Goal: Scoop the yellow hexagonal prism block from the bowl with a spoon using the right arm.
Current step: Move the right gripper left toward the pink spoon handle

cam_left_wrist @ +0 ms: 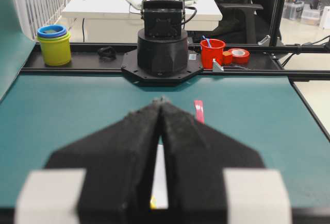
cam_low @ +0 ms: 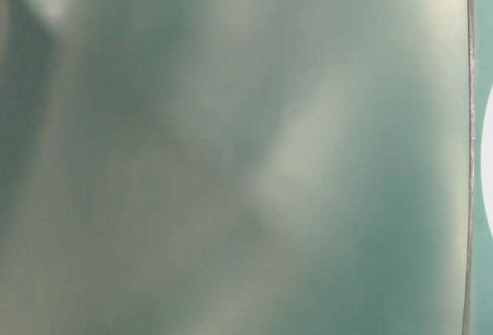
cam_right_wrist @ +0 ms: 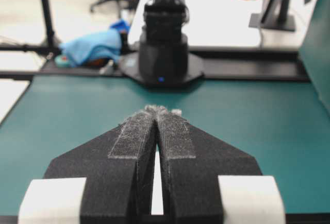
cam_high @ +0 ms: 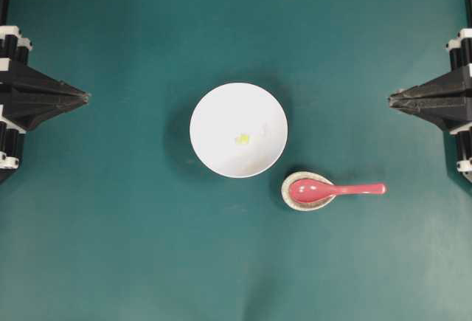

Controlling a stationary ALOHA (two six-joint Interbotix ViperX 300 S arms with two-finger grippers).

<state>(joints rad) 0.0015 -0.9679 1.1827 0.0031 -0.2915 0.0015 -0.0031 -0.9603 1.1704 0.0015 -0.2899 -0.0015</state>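
Yellow hexagonal prism block in bowl, far from both arms' closed jaws.

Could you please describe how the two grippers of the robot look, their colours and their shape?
Both are alike. The left gripper and right gripper are black wedges that taper to a point. Up close, the fingers are matte black with rough, fuzzy grey-black strips along their inner edges, frayed at the tips. White blocks sit at the finger bases. No cables show on the grippers.

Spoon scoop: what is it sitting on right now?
The spoon has its scoop resting in a small speckled oval dish, its handle sticking out toward the right end effector. The dish floor beneath the scoop is covered.
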